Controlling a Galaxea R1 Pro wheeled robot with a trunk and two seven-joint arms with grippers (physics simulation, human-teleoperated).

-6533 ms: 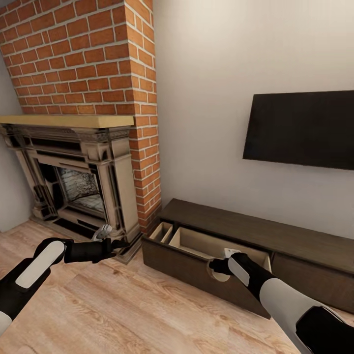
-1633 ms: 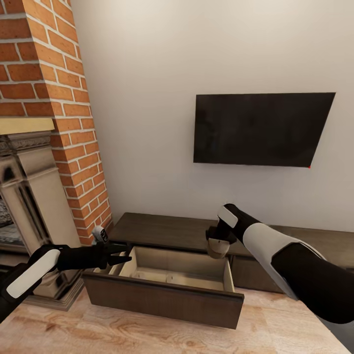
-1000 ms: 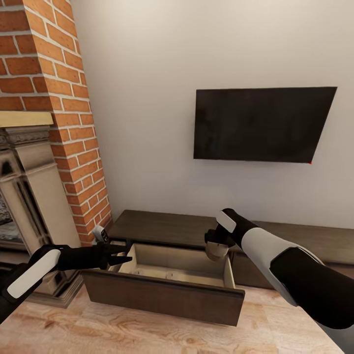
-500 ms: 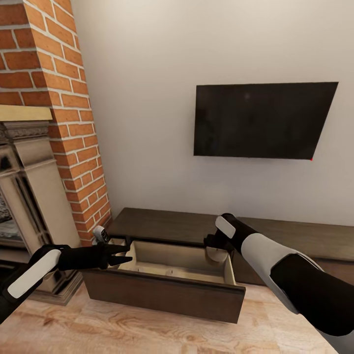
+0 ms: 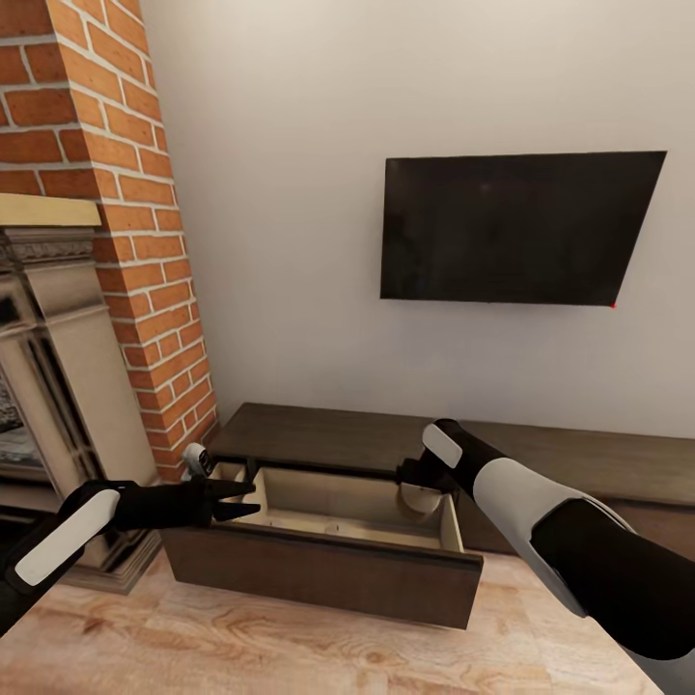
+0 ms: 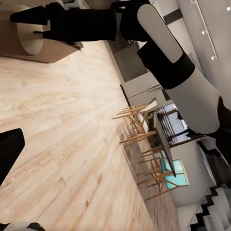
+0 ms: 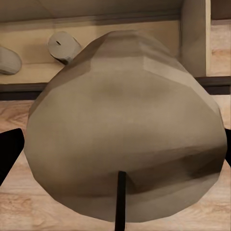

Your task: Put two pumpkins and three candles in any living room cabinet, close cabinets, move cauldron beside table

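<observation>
Under a wall-mounted TV, the cabinet has its drawer open; the right gripper is clamped on a beige candle above it. The left gripper hangs spread apart.

Both arms are glossy black with white shell panels and black fingers.

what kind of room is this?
Most likely a living room: a brick fireplace, a wall-mounted TV, and below it a low dark cabinet with one drawer pulled open.
</observation>
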